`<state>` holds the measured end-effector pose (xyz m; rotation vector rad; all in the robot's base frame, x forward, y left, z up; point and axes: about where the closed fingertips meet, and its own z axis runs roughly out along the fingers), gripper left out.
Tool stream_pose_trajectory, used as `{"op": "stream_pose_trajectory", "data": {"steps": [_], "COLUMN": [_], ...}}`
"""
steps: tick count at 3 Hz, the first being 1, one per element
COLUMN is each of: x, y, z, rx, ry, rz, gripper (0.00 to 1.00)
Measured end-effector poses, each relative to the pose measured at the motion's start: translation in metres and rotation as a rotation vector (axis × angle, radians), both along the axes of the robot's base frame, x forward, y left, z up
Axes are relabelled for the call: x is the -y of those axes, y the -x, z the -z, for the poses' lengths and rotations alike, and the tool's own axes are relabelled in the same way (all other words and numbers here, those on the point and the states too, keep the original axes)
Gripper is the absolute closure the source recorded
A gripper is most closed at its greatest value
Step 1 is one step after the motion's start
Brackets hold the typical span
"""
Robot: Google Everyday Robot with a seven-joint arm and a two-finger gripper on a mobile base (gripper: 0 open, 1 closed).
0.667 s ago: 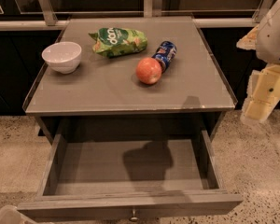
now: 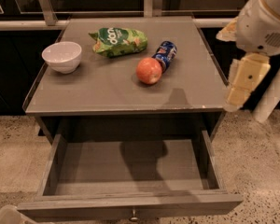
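Note:
My gripper (image 2: 236, 98) hangs at the right of the view, off the table's right edge and a little above the table top. It holds nothing that I can see. Nearest to it on the grey table top (image 2: 107, 90) are a red apple (image 2: 149, 70) and a blue can (image 2: 164, 55) lying on its side, touching or almost touching each other. A green snack bag (image 2: 117, 41) lies further back. At the left stands a white bowl (image 2: 61, 56). Below the table top, the drawer (image 2: 130, 202) is pulled out and nothing lies in it.
The arm's white body (image 2: 266, 20) fills the upper right corner. A rail with metal posts (image 2: 45, 6) runs behind the table. Speckled floor (image 2: 256, 162) surrounds the open drawer. A pale object (image 2: 4, 216) shows at the bottom left corner.
The gripper has moved left and slightly up, closer to the table's right edge. The objects on the table and the drawer have not moved.

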<state>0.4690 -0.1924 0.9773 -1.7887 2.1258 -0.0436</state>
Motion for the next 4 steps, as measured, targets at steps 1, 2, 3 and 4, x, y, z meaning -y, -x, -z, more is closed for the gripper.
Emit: {"op": "stream_pose_trajectory", "data": {"steps": [1,2,3,4], "x": [-0.034,-0.065,-0.070,-0.070], "y": [-0.048,-0.098,-0.109,-0.108], "z": [0.002,0.001,-0.009,-0.009], "rx": [-0.025,-0.048,-0.013,-0.013], "ry": [-0.073,-0.133,-0.150,-0.150], "rz": [-0.075,-0.106,-0.109,-0.109], "gripper": [0.00,0.00,0.00,0.00]}}
